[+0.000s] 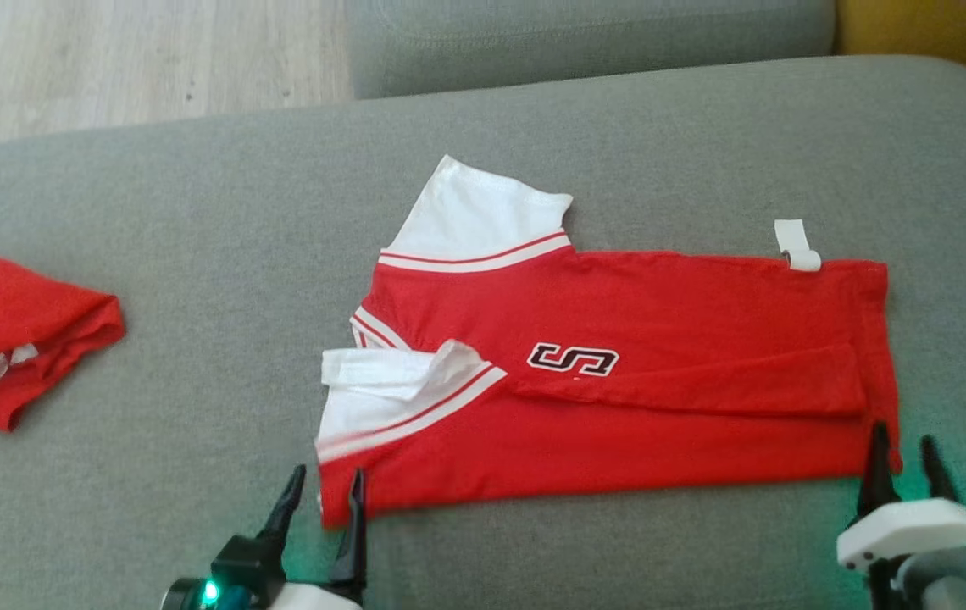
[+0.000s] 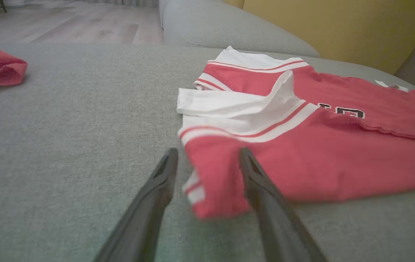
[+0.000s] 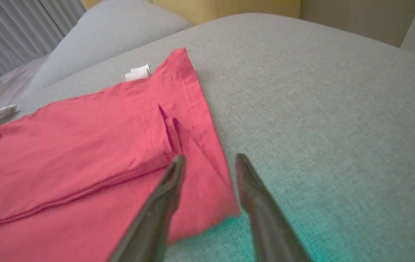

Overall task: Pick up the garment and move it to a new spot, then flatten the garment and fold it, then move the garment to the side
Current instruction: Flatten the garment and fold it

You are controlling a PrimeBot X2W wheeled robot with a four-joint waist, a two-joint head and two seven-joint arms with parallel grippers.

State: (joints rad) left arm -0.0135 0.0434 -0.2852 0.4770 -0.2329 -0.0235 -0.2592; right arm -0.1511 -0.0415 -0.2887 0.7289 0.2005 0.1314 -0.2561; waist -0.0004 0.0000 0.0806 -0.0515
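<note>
I have the garment (image 1: 619, 407) lying mid-cushion and somewhat toward the right side of the grey cushion (image 1: 195, 212). It is a red shirt with white sleeves and looks already doubled over along its near side. Its long axis runs left to right across the cushion, with the collar and sleeves at the left end and the hem (image 1: 877, 339) at the right end, where a white label (image 1: 796, 246) pokes out on the far side. My left gripper (image 1: 327, 474) stands with its fingers spread around the near left corner, and my right gripper (image 1: 902, 436) stands the same way at the near right corner. Neither is pinching cloth. I judge I'm partway through the lengthwise fold. To do it well, I'd close both sets of fingers together and deep enough to catch every layer. Then I'd lift low and carry the near edge toward the far edge at an even pace, keeping it taut so the crease stays parallel to the long axis. A second red cloth (image 1: 17, 339) sits at the cushion's left edge, well apart.
</note>
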